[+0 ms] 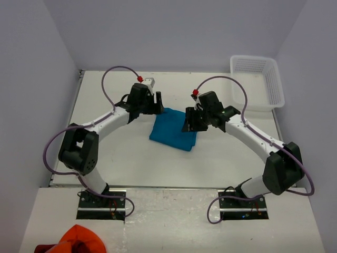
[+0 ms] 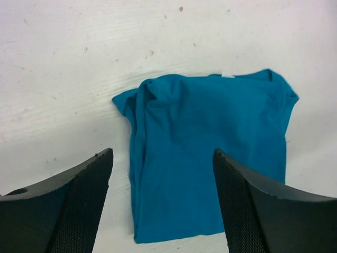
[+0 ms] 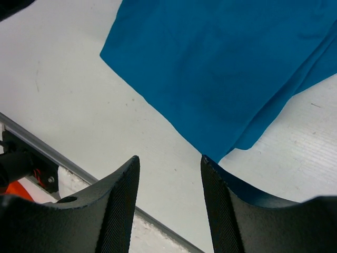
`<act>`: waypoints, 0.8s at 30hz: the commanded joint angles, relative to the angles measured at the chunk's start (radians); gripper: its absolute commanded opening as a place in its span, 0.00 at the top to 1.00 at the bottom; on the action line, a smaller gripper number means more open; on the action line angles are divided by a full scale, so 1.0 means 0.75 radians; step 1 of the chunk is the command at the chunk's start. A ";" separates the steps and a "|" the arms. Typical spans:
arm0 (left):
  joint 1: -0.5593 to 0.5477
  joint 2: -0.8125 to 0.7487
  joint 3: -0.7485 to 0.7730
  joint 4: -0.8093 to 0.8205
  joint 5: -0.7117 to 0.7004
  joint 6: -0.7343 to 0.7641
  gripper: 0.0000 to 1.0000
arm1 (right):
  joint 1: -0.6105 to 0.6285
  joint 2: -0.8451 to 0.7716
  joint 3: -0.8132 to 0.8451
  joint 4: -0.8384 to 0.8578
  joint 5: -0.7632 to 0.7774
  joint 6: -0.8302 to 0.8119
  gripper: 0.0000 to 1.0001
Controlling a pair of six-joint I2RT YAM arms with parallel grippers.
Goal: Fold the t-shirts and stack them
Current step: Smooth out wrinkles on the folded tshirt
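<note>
Because the teal t-shirt (image 1: pixel 172 130) is soft, light cotton folded into a layered rectangle, I judge it will sag and fall open if lifted by a single corner. Pinching through all layers at two corners of one edge looks safest.

From above, it lies mid-frame on the white counter (image 1: pixel 131 158). The left pincer (image 1: pixel 157 105) is at its upper-left corner and the right pincer (image 1: pixel 190 124) is over its right edge.

Through the left wrist camera, the t-shirt (image 2: pixel 210 158) fills the centre and lower right of the frame. The left pincer (image 2: pixel 163 203) stands wide open and empty, and the cloth's rumpled left edge runs down between its fingers.

Through the right wrist camera, the t-shirt (image 3: pixel 226 68) spreads across the upper right, with one corner reaching down to the right-hand fingertip. The right pincer (image 3: pixel 171 205) is partly open with only bare counter in its gap, so it grips nothing.
</note>
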 commanded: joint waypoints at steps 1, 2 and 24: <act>0.041 0.042 0.064 -0.192 0.098 0.171 0.23 | 0.003 -0.083 -0.024 0.012 0.011 -0.020 0.48; 0.074 0.042 0.060 -0.194 0.137 0.192 0.22 | 0.001 -0.108 -0.033 0.010 0.023 -0.024 0.48; 0.258 0.375 0.199 -0.311 0.796 0.415 0.34 | -0.001 -0.235 -0.118 -0.016 0.033 -0.083 0.47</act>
